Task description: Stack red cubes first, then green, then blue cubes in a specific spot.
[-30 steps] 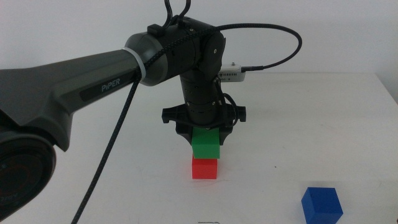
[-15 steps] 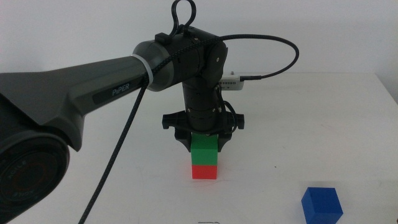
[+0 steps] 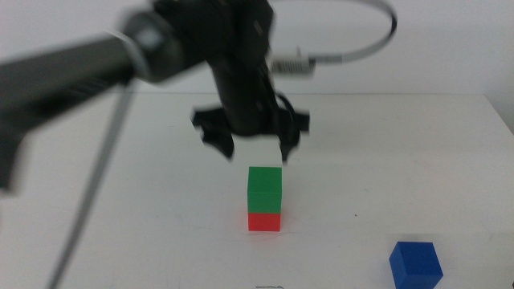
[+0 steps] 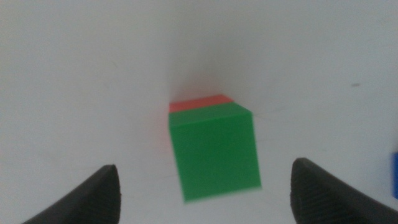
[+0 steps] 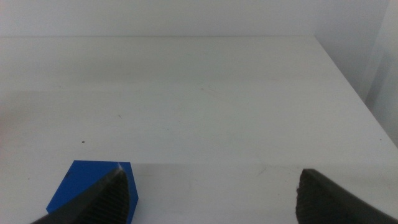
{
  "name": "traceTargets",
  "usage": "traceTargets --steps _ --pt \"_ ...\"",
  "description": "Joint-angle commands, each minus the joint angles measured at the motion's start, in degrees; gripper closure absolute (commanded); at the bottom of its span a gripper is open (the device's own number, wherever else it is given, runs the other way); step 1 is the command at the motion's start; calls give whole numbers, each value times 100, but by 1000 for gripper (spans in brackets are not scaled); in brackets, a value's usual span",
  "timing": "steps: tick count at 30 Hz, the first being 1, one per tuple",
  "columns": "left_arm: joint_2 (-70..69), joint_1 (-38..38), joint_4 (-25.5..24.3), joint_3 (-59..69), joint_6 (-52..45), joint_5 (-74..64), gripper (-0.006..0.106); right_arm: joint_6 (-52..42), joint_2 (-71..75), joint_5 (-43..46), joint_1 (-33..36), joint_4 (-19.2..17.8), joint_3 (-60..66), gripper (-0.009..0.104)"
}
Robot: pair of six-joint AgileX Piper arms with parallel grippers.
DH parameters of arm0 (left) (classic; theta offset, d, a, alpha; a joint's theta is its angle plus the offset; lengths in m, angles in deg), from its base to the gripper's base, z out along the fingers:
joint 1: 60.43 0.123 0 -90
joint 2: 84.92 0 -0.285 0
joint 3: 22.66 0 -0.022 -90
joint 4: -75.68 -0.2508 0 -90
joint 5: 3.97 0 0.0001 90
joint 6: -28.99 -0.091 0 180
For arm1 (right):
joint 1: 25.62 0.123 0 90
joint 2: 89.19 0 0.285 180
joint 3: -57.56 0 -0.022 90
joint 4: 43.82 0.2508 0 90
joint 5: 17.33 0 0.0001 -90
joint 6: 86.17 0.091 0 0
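With the green cube (image 3: pixel 265 180) sitting squarely on the red cube (image 3: pixel 264 221) near the middle of the table (image 3: pixel 418 144), 2 of the 3 layers look done, and only the blue cube (image 3: pixel 416 263) is left, lying well apart at the near right. Blurred above and just beyond the stack, the left gripper (image 3: pixel 255 152) hangs with its jaws spread wide and pinching nothing. At the near right, the right gripper (image 5: pixel 211 193) waits above and back from the blue cube, jaws also spread and empty, which seems free to take it next.
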Motion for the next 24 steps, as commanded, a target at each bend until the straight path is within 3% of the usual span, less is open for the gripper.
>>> traceTargets --steps 1,7,13,18,21,24 --pt "-876 47 -75 -166 -294 -466 7 -59 131 409 -29 -54 -102 15" --pt "-1975 275 -232 -114 -1828 -554 7 -59 131 409 -29 -54 -102 15" --pt "-3137 1439 1459 782 -3699 -513 7 -59 131 409 -29 -54 -102 15" --pt "-4301 2327 2753 2326 -4808 135 7 -59 131 409 -29 -54 -102 15" --pt "-4879 2561 3138 3046 -4948 668 7 -59 131 409 -29 -54 -102 15" --pt "-5153 2605 3211 3401 -4974 1042 7 -59 131 409 -29 -54 -102 15"
